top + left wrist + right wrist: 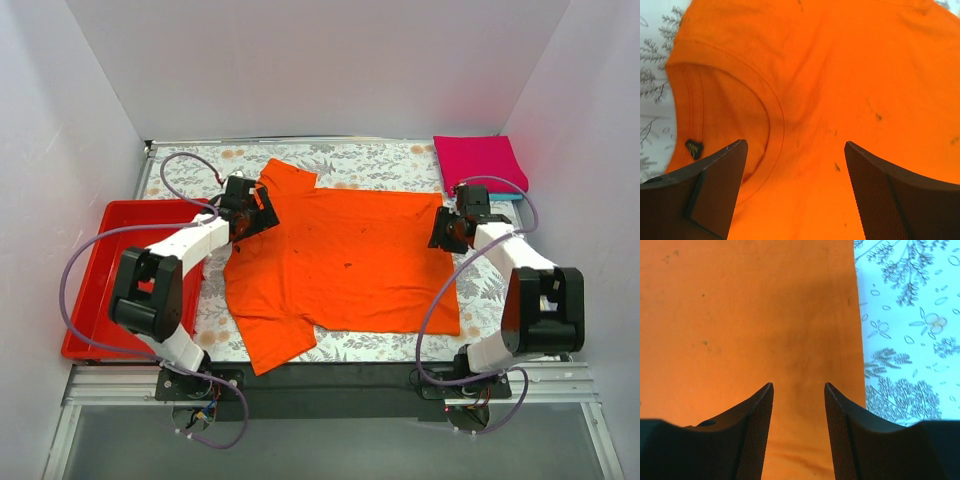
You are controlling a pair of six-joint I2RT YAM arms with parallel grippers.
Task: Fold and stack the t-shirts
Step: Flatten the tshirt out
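A teal folded cloth tee (508, 196) is almost wholly hidden: only a thin strip shows under the near edge of the magenta-pink cloth tee folded into a flat square (478, 162). That pair lies beyond the far right corner of the bright orange short-sleeved cloth t-shirt (345, 260), apart from it. The red plastic tray (95, 275), left of the orange shirt, is partly covered by the left arm.

A small dark tag (694, 148) sits inside the orange shirt's collar. It carries pale marks too small to read, and no other writing shows.

The orange shirt lies spread flat on the white leaf-printed cloth (390, 160). Its neck points left, its hem points right, and one sleeve reaches to the far side and the other to the near side. The near sleeve and the left edge are a little rumpled. A few dark specks dot its front.

The left gripper (795, 145) is over the collar with its fingers wide apart and nothing between them. The right gripper (798, 385) is over the shirt's right hem edge, with its fingers apart by a narrower gap and holding nothing. Whether either gripper's fingertips touch the fabric cannot be told.
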